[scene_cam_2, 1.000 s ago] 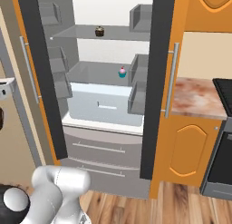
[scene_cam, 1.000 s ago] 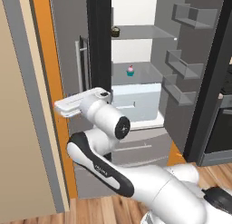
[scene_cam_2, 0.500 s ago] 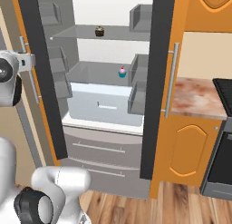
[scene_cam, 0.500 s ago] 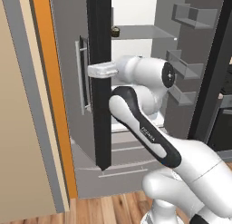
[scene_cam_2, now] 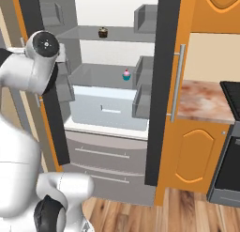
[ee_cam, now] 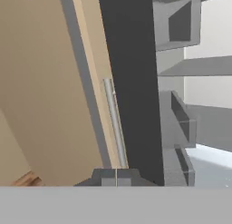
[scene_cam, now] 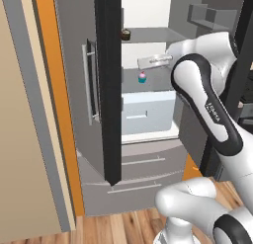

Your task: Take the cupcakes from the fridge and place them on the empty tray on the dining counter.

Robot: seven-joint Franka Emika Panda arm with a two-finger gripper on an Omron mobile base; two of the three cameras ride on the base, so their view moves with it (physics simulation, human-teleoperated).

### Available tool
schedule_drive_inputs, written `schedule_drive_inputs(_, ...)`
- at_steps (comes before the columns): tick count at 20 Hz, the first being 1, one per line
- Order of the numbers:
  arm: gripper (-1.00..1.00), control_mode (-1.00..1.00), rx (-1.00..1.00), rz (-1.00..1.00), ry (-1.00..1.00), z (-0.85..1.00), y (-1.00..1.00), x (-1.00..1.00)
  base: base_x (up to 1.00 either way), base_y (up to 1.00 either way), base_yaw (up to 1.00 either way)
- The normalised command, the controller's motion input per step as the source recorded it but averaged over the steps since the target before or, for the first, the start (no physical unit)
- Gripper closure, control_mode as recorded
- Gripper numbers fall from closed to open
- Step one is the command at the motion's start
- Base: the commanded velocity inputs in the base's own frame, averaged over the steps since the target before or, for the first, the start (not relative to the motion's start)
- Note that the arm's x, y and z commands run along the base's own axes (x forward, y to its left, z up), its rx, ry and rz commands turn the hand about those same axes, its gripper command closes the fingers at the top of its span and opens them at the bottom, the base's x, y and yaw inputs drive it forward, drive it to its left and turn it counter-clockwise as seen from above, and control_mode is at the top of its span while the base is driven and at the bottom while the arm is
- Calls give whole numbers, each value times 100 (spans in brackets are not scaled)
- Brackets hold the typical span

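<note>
Fridge as landmark: the tall grey steel French-door fridge [scene_cam_2: 117, 99] stands open, both doors swung outward, its grey-white shelved interior exposed. Left of the fridge interior, the left door [scene_cam: 107, 80] shows its black edge and a vertical bar handle [scene_cam: 90, 80]; in the hand view that same dark door edge [ee_cam: 131, 82] and handle [ee_cam: 116, 123] run down the middle, with door bins [ee_cam: 181, 123] to the right. Inside the fridge, the dark brown cupcake with a pale cream top [scene_cam_2: 103, 32] sits on the upper shelf, and the pink-frosted cupcake in a teal wrapper [scene_cam_2: 126, 74] sits on the shelf below — above the pale crisper drawer [scene_cam_2: 105, 111]. From the left base view both cupcakes appear too: brown [scene_cam: 126, 34], pink [scene_cam: 142, 77]. The white arm's two-finger gripper [scene_cam: 155, 61] is outside the fridge, in front of the open left door, at a height between the two shelves, well clear of either cupcake; its fingertips [ee_cam: 116, 177] meet in the hand view — clenched on nothing. Right of the fridge lie an orange cabinet [scene_cam_2: 192, 156] and a pinkish-brown marbled stone top [scene_cam_2: 204, 100].
</note>
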Motion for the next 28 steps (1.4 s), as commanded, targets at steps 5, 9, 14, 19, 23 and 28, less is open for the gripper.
schedule_drive_inputs(5,100,-100,4,1,-13,-27,-21,52,0,0,0)
schedule_drive_inputs(9,100,-100,14,11,6,-39,-28,74,0,0,0)
schedule_drive_inputs(14,100,-100,11,35,-13,-26,-16,53,0,0,0)
schedule_drive_inputs(19,100,-100,10,38,-7,-29,0,58,0,0,0)
schedule_drive_inputs(23,100,-100,6,27,0,-12,0,49,0,0,0)
schedule_drive_inputs(28,100,-100,-1,9,-1,-4,2,17,0,0,0)
